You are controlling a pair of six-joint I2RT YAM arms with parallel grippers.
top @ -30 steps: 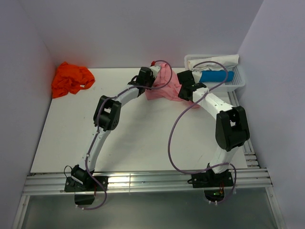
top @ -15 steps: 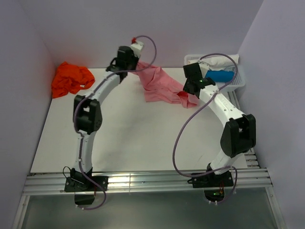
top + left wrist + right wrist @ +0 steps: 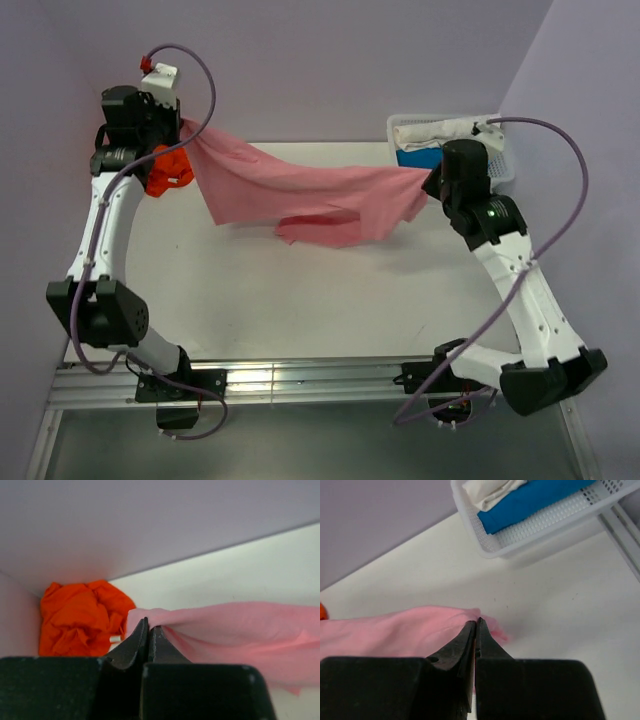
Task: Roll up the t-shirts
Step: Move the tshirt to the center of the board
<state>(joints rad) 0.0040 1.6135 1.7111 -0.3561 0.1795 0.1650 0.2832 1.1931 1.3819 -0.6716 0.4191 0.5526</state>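
While still bolted side by side at the near ribbed aluminium rail [image 3: 300, 385], had swung both arms well apart since a second before: left one out to the far left corner, right one toward the right edge. Had earlier been bunched together over a crumpled pink heap at the far middle. Clamped the left gripper [image 3: 148, 625] on one edge of the light pink cloth t-shirt [image 3: 300, 190], jaws pinched together, cloth bulging over the tips. Clamped the right gripper [image 3: 476, 622] likewise on the opposite edge, jaws pressed together, pink fabric nipped between. Hung stretched between the two as a long sagging band above the table, no longer a heap; lower folds drooping toward the middle, contact with the surface not clear. Beneath, plain white matte tabletop [image 3: 300, 300]. Farther back, bright orange crumpled t-shirt [image 3: 170, 178] unmoved in the far left corner against the wall, just beyond the left gripper. At the far right, white plastic mesh basket [image 3: 540, 530] as before, holding a folded blue cloth [image 3: 530, 500] and a white cloth [image 3: 490, 490]. Boxed in on three sides by plain pale lilac walls [image 3: 350, 60].
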